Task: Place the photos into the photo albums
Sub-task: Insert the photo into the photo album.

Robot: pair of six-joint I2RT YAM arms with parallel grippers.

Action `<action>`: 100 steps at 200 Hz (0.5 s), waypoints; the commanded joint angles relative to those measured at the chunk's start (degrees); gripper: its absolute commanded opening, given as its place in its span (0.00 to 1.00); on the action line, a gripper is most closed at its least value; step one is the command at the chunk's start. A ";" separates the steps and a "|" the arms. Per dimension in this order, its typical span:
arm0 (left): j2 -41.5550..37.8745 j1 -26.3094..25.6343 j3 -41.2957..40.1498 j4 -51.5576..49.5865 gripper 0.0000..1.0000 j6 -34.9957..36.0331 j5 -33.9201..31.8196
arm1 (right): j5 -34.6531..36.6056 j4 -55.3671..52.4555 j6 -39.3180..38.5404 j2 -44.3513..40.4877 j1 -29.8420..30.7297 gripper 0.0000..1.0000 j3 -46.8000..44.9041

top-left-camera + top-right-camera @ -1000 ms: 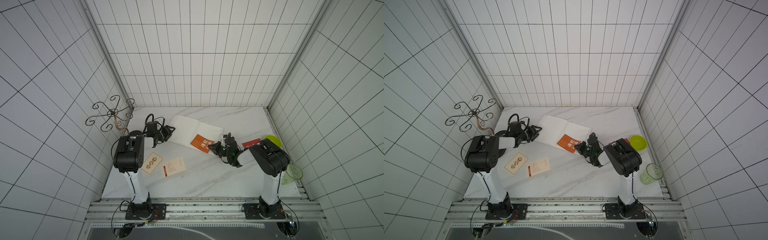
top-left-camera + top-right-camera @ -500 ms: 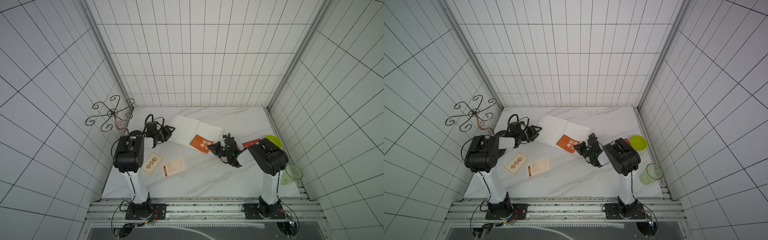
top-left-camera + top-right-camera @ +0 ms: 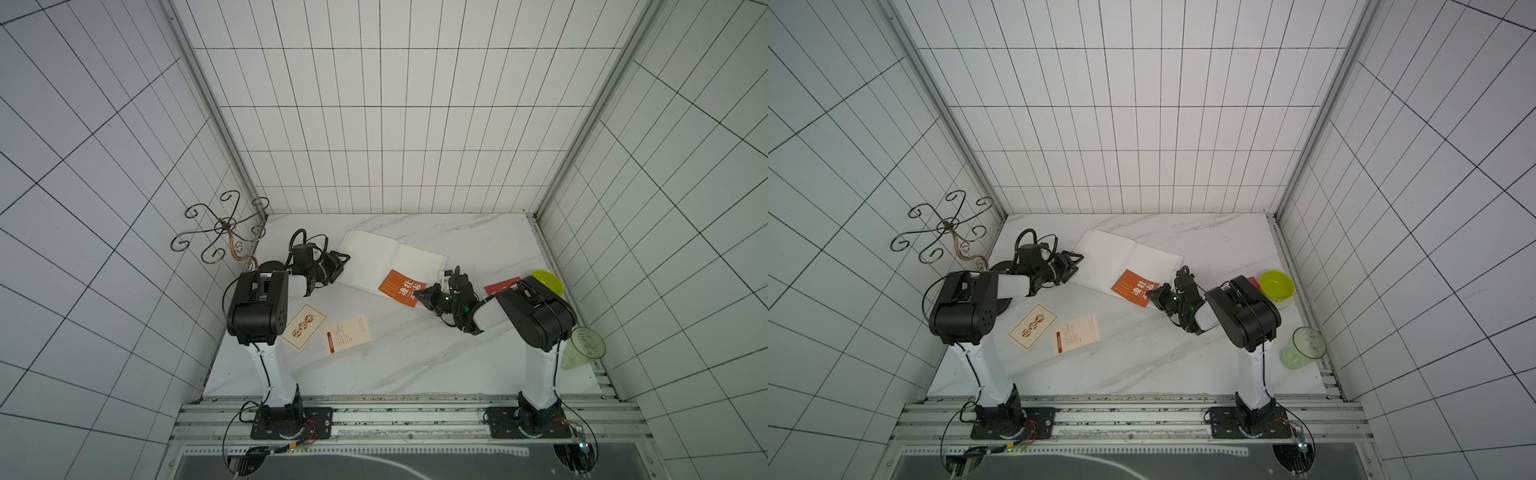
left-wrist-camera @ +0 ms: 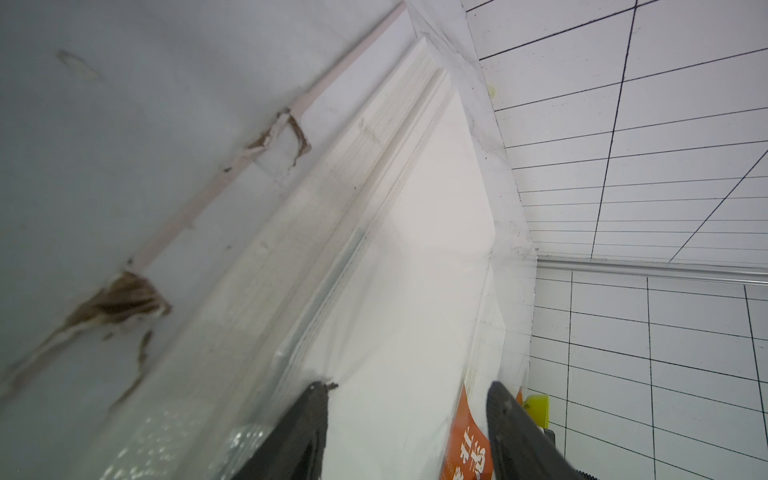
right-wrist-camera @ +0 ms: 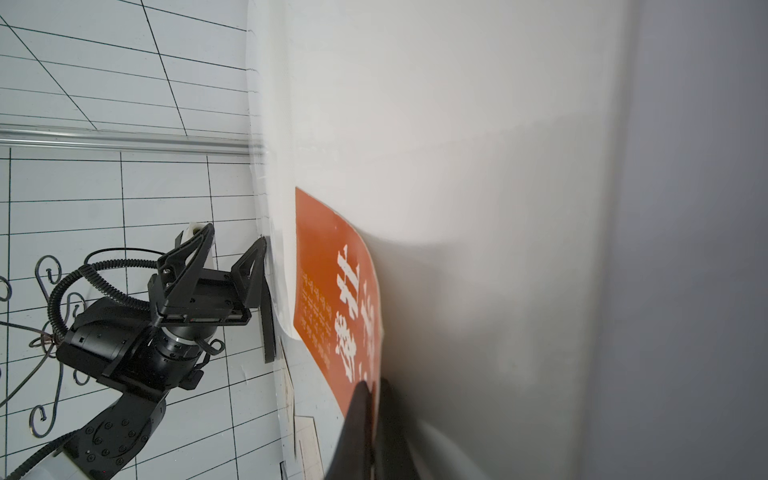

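The white photo album (image 3: pixel 374 253) (image 3: pixel 1121 257) lies open at the back of the table, blank pages up. An orange photo (image 3: pixel 401 287) (image 3: pixel 1134 287) (image 5: pixel 332 282) lies over the album's near right corner. My right gripper (image 3: pixel 420 296) (image 5: pixel 372 384) is shut on its right edge. My left gripper (image 3: pixel 343 262) (image 4: pixel 407 384) stands open at the album's left edge, one finger (image 5: pixel 257 253) against the page edge (image 4: pixel 415 249). Two cream photos (image 3: pixel 304 327) (image 3: pixel 347 334) lie in front of the left arm. A red photo (image 3: pixel 500 284) shows behind the right arm.
A lime bowl (image 3: pixel 547 282) (image 3: pixel 1277 284) sits at the right edge, a clear green cup (image 3: pixel 584 347) (image 3: pixel 1304 347) nearer the front. A scrolled metal stand (image 3: pixel 222 226) rises at the left wall. Tiled walls close in three sides.
The right arm has edged slightly to the left with the orange photo still in its grip. The left arm and album look unchanged.
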 commanded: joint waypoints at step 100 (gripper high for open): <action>4.65 0.35 -3.46 -10.55 0.62 -1.70 -2.75 | -3.03 0.50 0.36 1.69 0.93 0.00 6.52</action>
